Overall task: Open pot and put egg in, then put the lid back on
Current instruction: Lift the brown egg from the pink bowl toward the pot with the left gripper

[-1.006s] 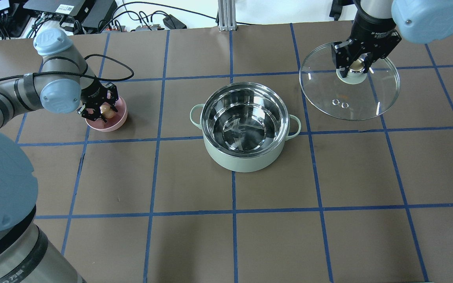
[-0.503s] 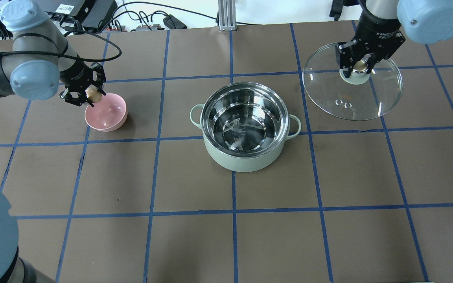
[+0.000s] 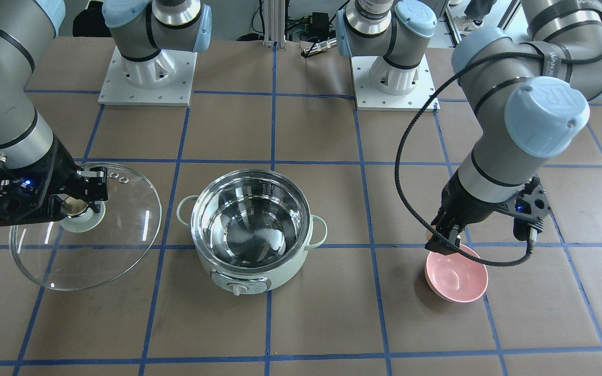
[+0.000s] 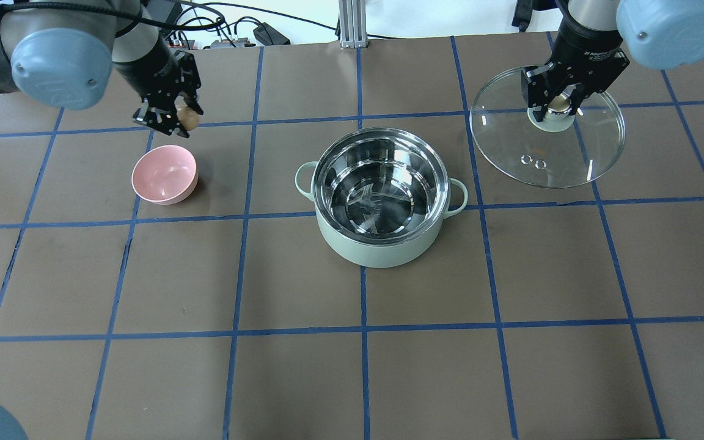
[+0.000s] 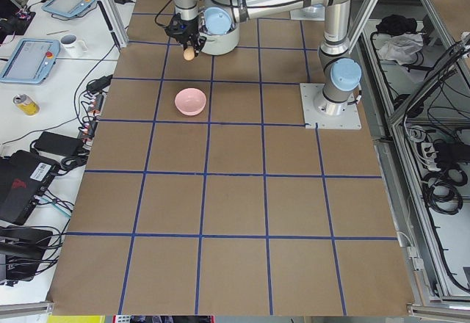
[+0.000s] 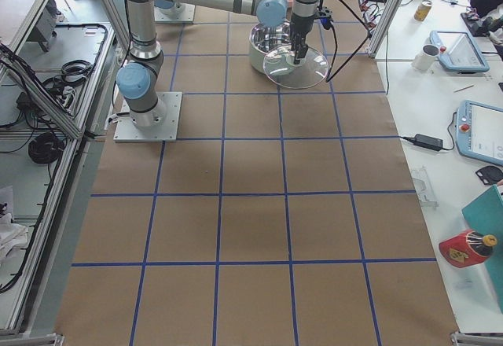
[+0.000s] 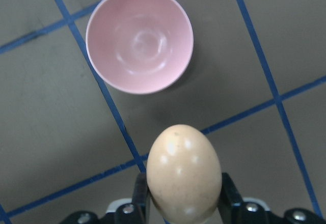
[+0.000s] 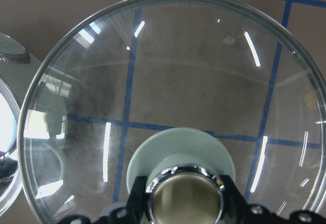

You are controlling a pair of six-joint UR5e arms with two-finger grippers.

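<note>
Pot (image 4: pixel 376 253) is seen uncovered at table centre, only bare steel shown inside. Lid (image 4: pixel 572 156) is held beside it on the robot's right, its knob (image 8: pixel 184 196) clamped tight by the right gripper (image 4: pixel 557 109). Pink bowl (image 4: pixel 164 177) is seen with a bare interior. Egg (image 7: pixel 183 173) is pinched in the left gripper (image 4: pixel 182 121), raised just beyond the bowl, long axis along the fingers, narrower end outward

The round clear glass lid (image 8: pixel 173 71) is spilling past the right wrist view's edges; the mint-green steel pot (image 8: pixel 5 127) is showing only a sliver.
</note>
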